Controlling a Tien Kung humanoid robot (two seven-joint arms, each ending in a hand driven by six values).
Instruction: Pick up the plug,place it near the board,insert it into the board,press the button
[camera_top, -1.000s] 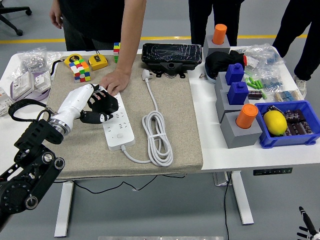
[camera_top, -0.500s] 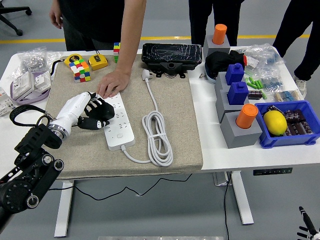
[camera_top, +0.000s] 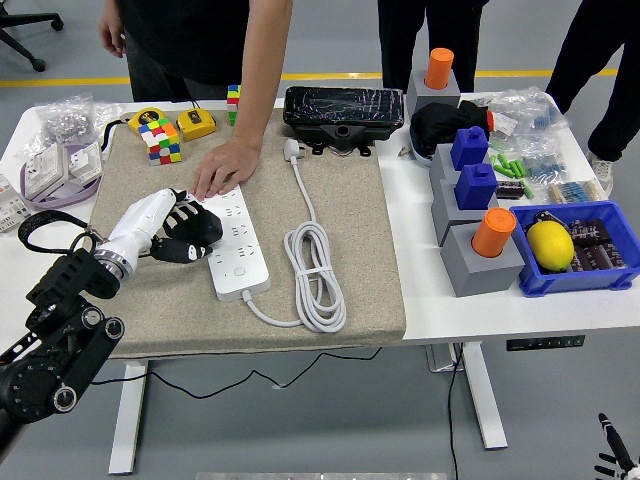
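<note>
Head view: white counter (camera_top: 500, 300) carrying a beige mat (camera_top: 340, 240), seen from above the near edge.
Left hand (camera_top: 185, 232): reaching in from the lower left, lying on the mat just beside the left edge of the board, its black fingers (camera_top: 203, 236) curling around a black plug, their tips at the board's side.
Right hand: showing nowhere above the counter.
Board (camera_top: 234, 243): white power strip lying lengthwise on the mat, its far end sitting under a person's hand and its button end (camera_top: 240, 272) pointing toward the near edge.
Board's own plug: white, lying on the mat near the far edge, well apart from the board and from the robot's hand, resting free of any socket.
Cable (camera_top: 313, 262): white, running from the white plug down the mat, looping into a coil right of the board and joining its near end.
Person's hand (camera_top: 226, 165): pressing flat on the board's far end from the far side of the counter.
Rubik's cube (camera_top: 160, 139): sitting at the mat's far left corner.
Black case (camera_top: 342, 107): standing just beyond the white plug.
Blue bin (camera_top: 590, 270): holding a lemon (camera_top: 550, 245) at the counter's right.
</note>
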